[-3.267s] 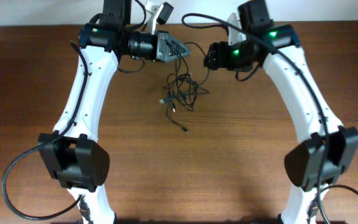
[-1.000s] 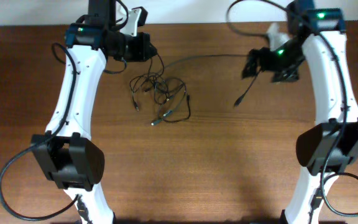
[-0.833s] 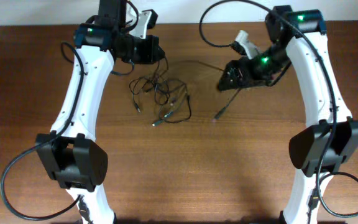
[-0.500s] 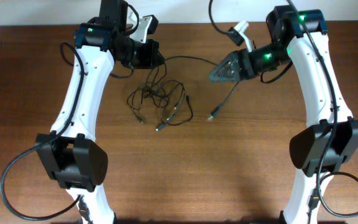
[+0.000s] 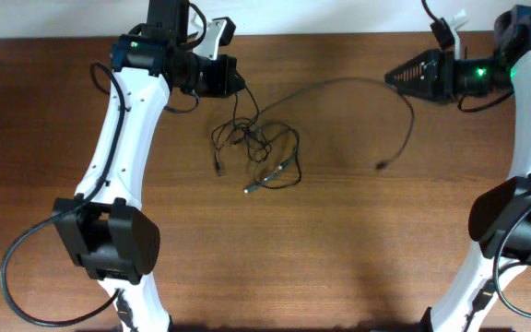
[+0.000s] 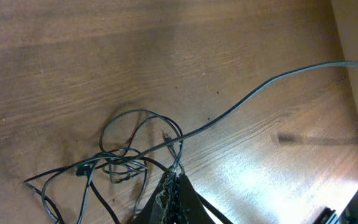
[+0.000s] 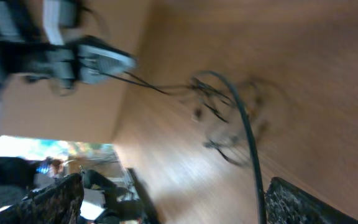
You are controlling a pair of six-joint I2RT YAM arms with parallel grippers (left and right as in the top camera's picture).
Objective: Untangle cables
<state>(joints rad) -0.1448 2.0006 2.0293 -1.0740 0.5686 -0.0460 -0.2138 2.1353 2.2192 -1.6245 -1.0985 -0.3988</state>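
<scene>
The cables [image 5: 264, 152] lie as a loose black tangle on the wooden table, with a silver-tipped plug [image 5: 253, 187] at the front. My left gripper [image 5: 240, 85] is shut on a strand at the tangle's back edge; in the left wrist view the closed fingertips [image 6: 176, 180] pinch it beside the loops [image 6: 123, 155]. One long cable [image 5: 339, 83] runs in the air from the tangle to my right gripper [image 5: 393, 78], then hangs down to its plug end [image 5: 381, 166]. In the blurred right wrist view the jaws [image 7: 173, 183] are wide apart, and the cable [image 7: 244, 118] passes along the right finger.
The brown wooden table [image 5: 339, 258] spreads in front of the tangle. A pale wall runs along the table's back edge [image 5: 339, 18]. Both white arms [image 5: 123, 120] reach in from the near corners, with thick black robot cables at their bases.
My right gripper swung from the table's middle to the far right, drawing the long cable out in an arc. The tangle slid a little right. My left gripper moved down and sideways.
</scene>
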